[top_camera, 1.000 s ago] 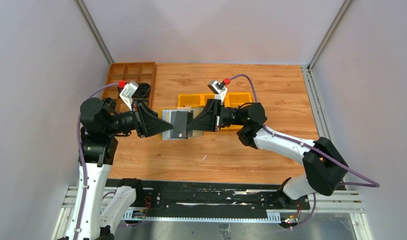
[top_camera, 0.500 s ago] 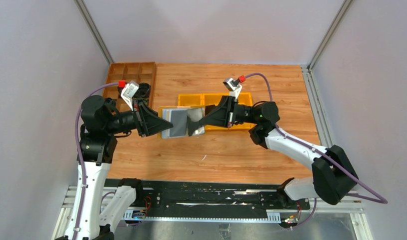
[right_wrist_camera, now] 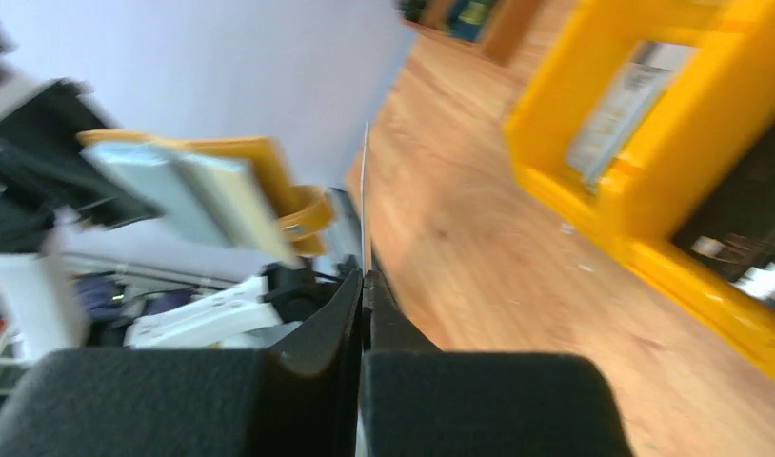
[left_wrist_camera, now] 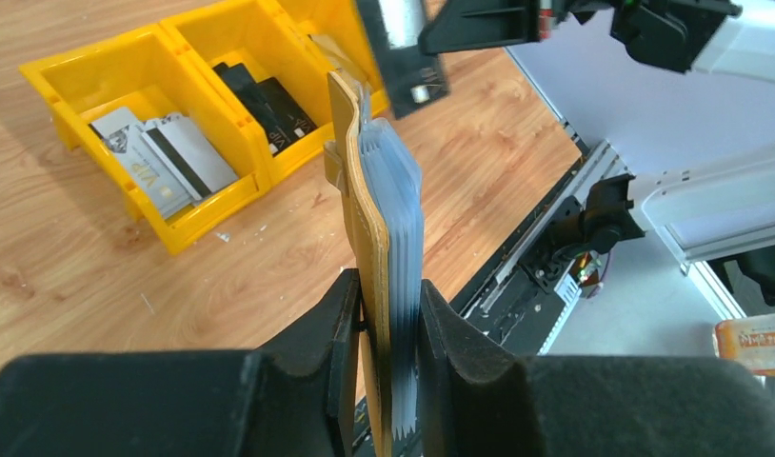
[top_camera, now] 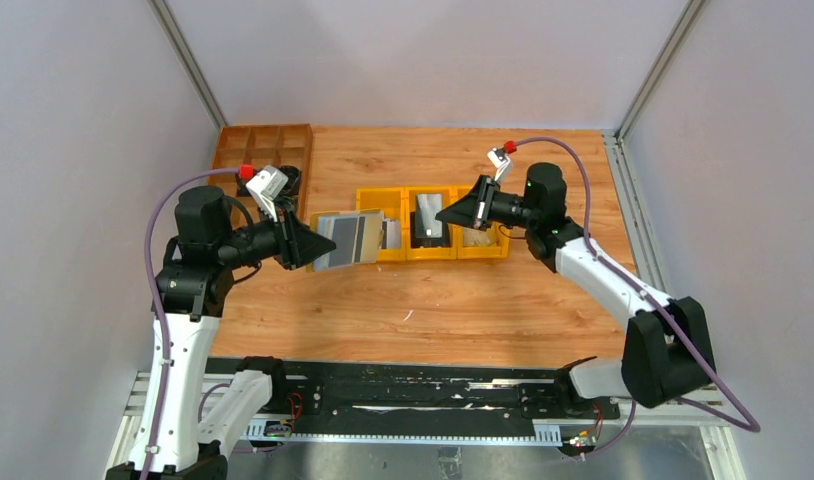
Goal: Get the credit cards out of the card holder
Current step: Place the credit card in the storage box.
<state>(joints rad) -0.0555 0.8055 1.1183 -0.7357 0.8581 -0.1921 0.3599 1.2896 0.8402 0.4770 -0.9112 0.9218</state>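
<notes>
Evidently, the left pincer [left_wrist_camera: 388, 309] clamped the mustard, leather-like card holder [left_wrist_camera: 363, 181] by one edge. Its pleated grey pockets were fanned, aloft with free room over the wood-grain worktop [left_wrist_camera: 288, 238]. The right pincer [right_wrist_camera: 365, 278] pinched a thin dark card [left_wrist_camera: 412, 67] edgewise above the glossy yellow bins [left_wrist_camera: 208, 217], apart from the holder.

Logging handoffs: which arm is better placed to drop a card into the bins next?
Right. The right tool pinches a card over the bins; the left tool is busy gripping the holder.
</notes>
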